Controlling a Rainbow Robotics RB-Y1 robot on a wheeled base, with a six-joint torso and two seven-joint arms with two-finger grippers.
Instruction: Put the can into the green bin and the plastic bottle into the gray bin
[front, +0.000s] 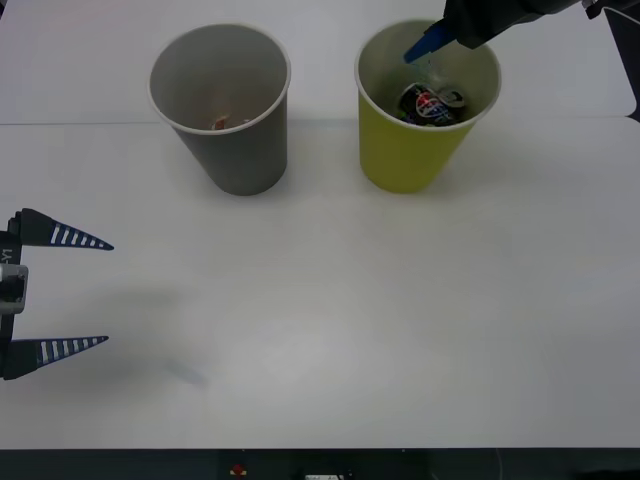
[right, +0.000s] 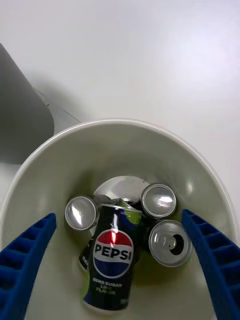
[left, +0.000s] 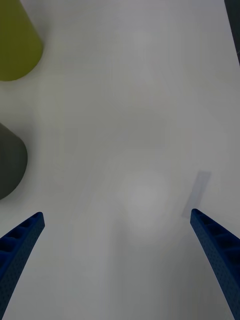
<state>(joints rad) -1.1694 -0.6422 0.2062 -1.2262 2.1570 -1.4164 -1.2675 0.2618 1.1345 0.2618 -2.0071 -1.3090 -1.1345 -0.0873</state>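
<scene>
White table is seen beyond the right gripper; three upright silver-topped cans are shown beneath its spread fingers.

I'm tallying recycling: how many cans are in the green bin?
At least 5 in the green bin: one Pepsi can lying on top, three showing silver tops around it, one partly hidden under it. More may be hidden underneath.

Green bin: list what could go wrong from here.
1. The right hand hangs open above the green bin, fingers near the rim; pulling away sideways could catch the rim and tip the bin.
2. The can lies tilted on other cans, so it may shift or clatter if the bin is bumped.
3. The gray bin stands close beside it; a tipped bin could hit it.
</scene>
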